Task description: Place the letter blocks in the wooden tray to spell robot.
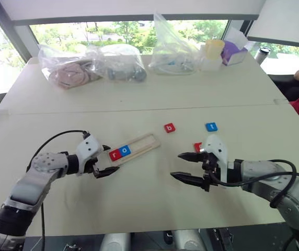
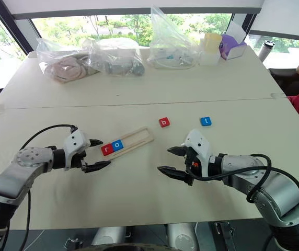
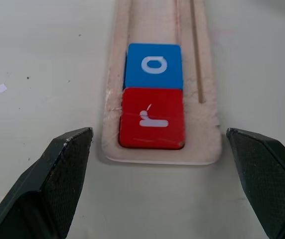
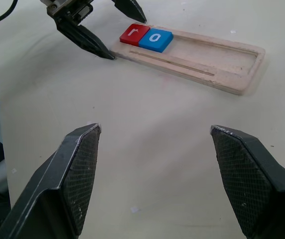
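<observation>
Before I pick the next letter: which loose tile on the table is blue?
The t tile, farthest right. The loose b tile is red, and the tile behind the right gripper is red too.

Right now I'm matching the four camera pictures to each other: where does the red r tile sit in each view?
Left eye: r tile at the tray end nearest the left gripper.
Right eye: r tile, same end.
Left wrist: r tile centre, between the open jaws.
Right wrist: r tile near the top.
Shared landmark: blue o tile touching it.

Pale tables point(image 1: 139, 89) pushed together; clear plastic bags point(image 1: 92, 65) along far edge; bright windows point(image 1: 128, 29), greenery outside.
</observation>
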Controlling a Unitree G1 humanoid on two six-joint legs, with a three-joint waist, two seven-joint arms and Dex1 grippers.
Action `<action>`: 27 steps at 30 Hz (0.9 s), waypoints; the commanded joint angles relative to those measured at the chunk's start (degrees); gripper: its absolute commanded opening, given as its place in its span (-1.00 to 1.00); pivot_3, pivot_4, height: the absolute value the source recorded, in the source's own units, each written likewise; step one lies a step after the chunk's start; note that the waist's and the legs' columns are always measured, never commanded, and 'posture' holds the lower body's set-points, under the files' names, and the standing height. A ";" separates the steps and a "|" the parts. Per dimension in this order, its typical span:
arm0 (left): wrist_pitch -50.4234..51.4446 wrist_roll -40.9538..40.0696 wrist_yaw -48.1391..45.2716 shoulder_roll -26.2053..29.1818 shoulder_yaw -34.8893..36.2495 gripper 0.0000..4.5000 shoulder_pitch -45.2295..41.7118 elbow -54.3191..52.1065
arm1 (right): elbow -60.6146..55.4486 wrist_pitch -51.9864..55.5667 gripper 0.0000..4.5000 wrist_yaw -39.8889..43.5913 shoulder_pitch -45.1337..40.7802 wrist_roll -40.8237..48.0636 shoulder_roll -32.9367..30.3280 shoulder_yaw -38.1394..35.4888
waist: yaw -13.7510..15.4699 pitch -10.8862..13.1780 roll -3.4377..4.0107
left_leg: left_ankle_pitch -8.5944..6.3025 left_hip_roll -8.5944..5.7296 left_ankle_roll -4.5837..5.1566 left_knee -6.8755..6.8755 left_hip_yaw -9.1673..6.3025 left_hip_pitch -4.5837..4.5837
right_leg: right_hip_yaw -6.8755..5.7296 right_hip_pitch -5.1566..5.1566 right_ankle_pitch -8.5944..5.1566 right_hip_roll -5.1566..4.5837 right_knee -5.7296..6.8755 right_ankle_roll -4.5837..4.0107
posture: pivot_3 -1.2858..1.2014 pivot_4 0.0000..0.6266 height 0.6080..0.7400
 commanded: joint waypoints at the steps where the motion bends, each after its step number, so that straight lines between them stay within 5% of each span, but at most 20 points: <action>1: -3.04 2.69 0.56 -1.26 -1.35 1.00 -0.62 2.23 | -2.31 -0.60 0.60 -0.56 -0.40 0.19 0.46 -0.06 | 0.20 -0.04 0.00 | 0.00 0.00 0.00 0.04 -0.02 0.00 | 0.00 0.02 0.00 0.00 0.03 0.00 | 0.03 -0.52 1.00; 4: -3.86 2.13 -1.39 -2.01 -2.00 1.00 -0.47 3.22 | -2.09 -0.88 0.60 -0.85 -0.37 -0.24 0.63 0.12 | 0.28 -0.05 0.02 | 0.00 0.01 0.00 0.15 -0.03 0.02 | 0.00 0.09 0.01 -0.02 0.06 0.04 | 0.03 -0.52 1.00; 9: -5.11 2.72 -2.05 -3.07 -2.26 0.39 -0.76 4.66 | -1.67 -0.95 0.62 -0.97 -0.28 -0.49 0.63 -0.34 | 0.63 -0.07 0.02 | 0.00 0.00 0.00 0.29 -0.03 0.02 | 0.00 0.15 -0.02 -0.06 0.07 0.15 | 0.03 -0.52 1.00; 27: -25.73 6.99 -25.92 -3.45 -10.27 0.39 -18.74 26.02 | -1.32 -1.76 0.62 -4.18 -0.46 -2.74 2.86 -0.67 | 1.06 -0.07 0.02 | 0.00 -0.06 0.02 0.32 0.02 -0.03 | -0.01 0.11 0.06 0.05 0.09 0.07 | 0.03 -0.52 1.00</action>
